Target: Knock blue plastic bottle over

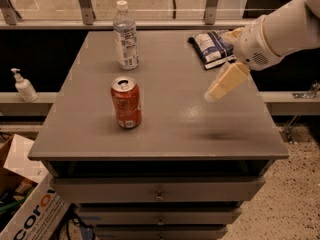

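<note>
The soda can may be struck instead if the sweep is carried toward 9 o'clock. The blue plastic bottle may be shoved off the table, since it stands upright near the far edge. The gripper is seen with jaws open, holding nothing, above the right half. The bottle is found at its 10 o'clock, well apart.

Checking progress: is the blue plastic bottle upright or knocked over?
Upright: the blue plastic bottle stands cap-up on the table; the tool hovers far to its right, not touching it.
</note>
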You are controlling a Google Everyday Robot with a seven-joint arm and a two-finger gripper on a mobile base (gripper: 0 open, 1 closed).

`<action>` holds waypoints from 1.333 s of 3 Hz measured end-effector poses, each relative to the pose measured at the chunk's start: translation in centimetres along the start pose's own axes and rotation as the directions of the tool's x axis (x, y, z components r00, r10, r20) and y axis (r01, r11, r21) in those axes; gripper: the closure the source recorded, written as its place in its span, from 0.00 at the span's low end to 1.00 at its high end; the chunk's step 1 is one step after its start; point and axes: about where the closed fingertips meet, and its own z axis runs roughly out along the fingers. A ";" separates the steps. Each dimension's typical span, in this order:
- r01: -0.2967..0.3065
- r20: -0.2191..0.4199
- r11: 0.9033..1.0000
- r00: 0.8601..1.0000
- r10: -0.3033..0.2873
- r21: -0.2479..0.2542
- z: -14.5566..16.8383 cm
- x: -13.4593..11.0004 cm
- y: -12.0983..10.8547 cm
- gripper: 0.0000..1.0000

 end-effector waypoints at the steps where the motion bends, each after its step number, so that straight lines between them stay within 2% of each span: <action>1: -0.054 0.080 0.999 0.995 0.054 -0.004 2.4 -1.5 -0.6 0.00; 2: -0.106 0.187 0.994 0.976 0.110 -0.028 5.8 -3.2 -1.7 0.00; 3: -0.145 0.297 0.987 0.941 0.160 -0.073 9.6 -4.7 -2.4 0.00; 4: -0.178 0.389 0.977 0.897 0.209 -0.115 13.1 -5.7 -3.7 0.00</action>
